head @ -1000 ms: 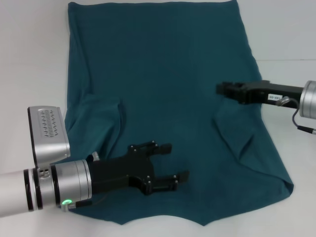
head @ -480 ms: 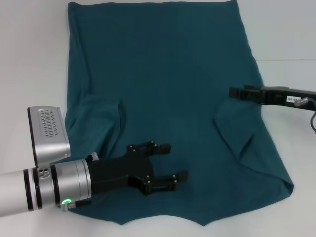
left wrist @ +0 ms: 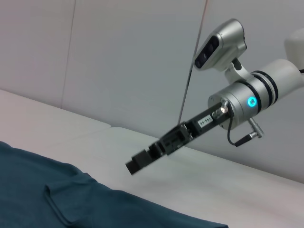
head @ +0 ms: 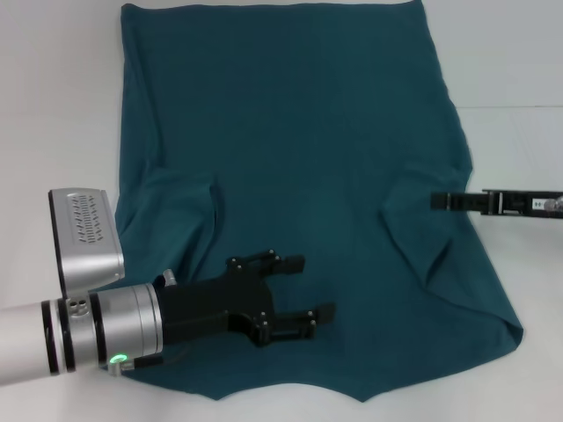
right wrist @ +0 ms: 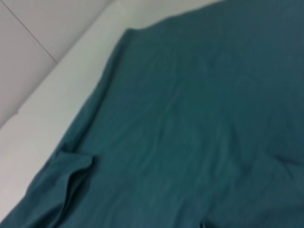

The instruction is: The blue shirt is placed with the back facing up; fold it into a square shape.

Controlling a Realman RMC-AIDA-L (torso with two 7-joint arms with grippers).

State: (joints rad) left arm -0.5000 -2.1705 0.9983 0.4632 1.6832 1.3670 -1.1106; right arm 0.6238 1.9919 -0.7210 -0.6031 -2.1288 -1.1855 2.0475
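The blue shirt (head: 299, 176) lies spread flat on the white table (head: 62, 105), plain side up, no lettering showing. Its long axis runs away from the robot: the straight hem at the far edge, the collar end nearest the robot at the bottom of the head view. Both sleeves are folded inward over the body, one on the left, one on the right, each leaving a creased flap.

Left gripper (head: 308, 288) hovers over the near-left part of the shirt, fingers spread wide apart, nothing between them. Whether the tips touch the cloth cannot be told from above.

Right gripper (head: 437, 201) sits at the right edge of the shirt, over the folded right sleeve, seen edge-on as a thin dark bar; its arm is cut off by the frame edge. In the left wrist view the right gripper (left wrist: 137, 162) hangs above the table beyond the cloth, and the fingers read as a single dark block, so their spread cannot be told. The right wrist view shows only shirt, table and wall.

Against a second ago, the right gripper has pulled back toward the right and turned on its side; the left gripper and the shirt are unchanged.
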